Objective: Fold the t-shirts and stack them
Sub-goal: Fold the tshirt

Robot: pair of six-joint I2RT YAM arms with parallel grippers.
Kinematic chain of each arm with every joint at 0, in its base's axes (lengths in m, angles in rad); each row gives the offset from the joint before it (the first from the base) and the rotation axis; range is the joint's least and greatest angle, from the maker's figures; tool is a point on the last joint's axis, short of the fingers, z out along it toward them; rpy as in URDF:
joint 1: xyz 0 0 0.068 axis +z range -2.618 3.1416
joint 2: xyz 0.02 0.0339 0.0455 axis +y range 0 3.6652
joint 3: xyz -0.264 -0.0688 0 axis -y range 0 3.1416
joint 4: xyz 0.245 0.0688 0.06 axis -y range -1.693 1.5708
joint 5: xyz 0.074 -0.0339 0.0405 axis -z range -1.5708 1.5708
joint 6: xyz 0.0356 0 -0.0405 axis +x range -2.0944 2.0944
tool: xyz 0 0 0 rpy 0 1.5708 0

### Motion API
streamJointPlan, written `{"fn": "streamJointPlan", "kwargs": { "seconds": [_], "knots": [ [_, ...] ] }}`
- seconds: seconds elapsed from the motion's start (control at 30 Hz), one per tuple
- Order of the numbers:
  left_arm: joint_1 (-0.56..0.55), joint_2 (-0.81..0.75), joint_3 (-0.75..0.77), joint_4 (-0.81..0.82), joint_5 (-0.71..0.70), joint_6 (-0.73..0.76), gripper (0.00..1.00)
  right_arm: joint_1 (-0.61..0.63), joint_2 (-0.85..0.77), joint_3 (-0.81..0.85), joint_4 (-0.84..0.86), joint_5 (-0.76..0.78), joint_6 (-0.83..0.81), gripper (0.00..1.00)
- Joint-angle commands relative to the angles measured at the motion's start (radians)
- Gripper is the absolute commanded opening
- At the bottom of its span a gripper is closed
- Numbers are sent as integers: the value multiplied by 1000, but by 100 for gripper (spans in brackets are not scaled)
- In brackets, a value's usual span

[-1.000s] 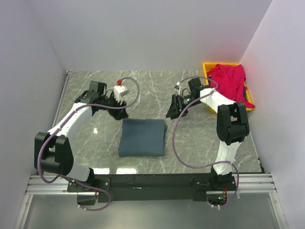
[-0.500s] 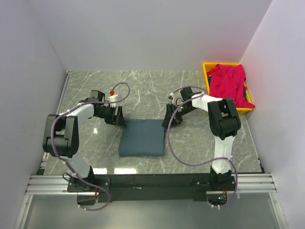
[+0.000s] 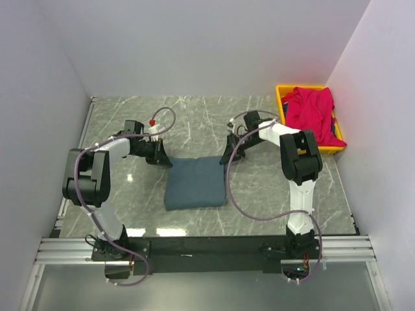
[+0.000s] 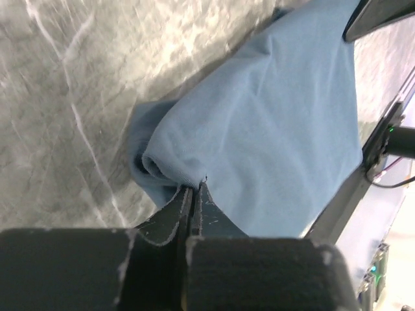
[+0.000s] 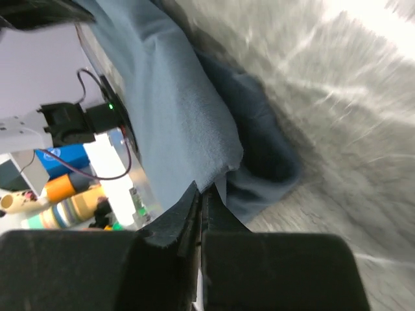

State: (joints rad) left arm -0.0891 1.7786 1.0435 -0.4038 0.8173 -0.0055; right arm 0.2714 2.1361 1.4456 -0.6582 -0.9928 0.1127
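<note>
A folded slate blue-grey t-shirt [image 3: 194, 186] lies mid-table. My left gripper [image 3: 167, 162] is shut on its far left corner, and the left wrist view shows that gripper [image 4: 193, 188] pinching a bunched fold of the blue cloth [image 4: 279, 129]. At the far right corner my right gripper [image 3: 225, 160] is also shut; in the right wrist view it [image 5: 200, 191] clamps the top layer of the cloth [image 5: 175, 110]. The far edge of the shirt is puckered up between the two grips. The crimson red t-shirt [image 3: 312, 110] is heaped in the bin.
The yellow plastic bin [image 3: 280, 91] stands at the far right corner against the white wall. Grey marble tabletop [image 3: 194, 123] runs beyond the shirt. Purple cables loop beside both arms. White walls close in the left, back and right sides.
Both grippers came in to the blue shirt's far corners and closed on them. The shirt's far edge has bunched up and shifted slightly.
</note>
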Motion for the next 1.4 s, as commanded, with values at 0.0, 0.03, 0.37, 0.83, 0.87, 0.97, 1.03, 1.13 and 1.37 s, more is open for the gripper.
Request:
{"fn": "streamJointPlan", "kwargs": {
  "seconds": [0.0,0.03,0.37,0.83,0.87,0.97,1.03,1.13,1.37],
  "knots": [
    [2,-62,16,69,48,-54,1,-40,-31,87,-29,-24,-27,0],
    [2,-70,15,75,45,-56,1,-44,-48,102,-50,-23,-57,0],
    [2,70,90,131,-33,-93,1,-54,-59,55,0,232,-104,0],
    [12,118,193,146,-86,-93,40,-72,-5,248,-2,297,-77,42],
    [15,102,188,126,-61,-88,46,-77,-19,246,-23,278,-82,45],
    [17,13,123,39,8,-60,58,-84,-125,147,-66,200,-99,51],
    [15,-69,16,34,28,-77,63,-84,-206,32,-78,152,-102,51],
    [12,-143,-109,31,63,-102,62,-71,-254,-86,-113,56,-104,51],
    [-30,-167,-208,33,59,-113,52,-11,-228,-211,-118,3,-174,44]
  ]
}}
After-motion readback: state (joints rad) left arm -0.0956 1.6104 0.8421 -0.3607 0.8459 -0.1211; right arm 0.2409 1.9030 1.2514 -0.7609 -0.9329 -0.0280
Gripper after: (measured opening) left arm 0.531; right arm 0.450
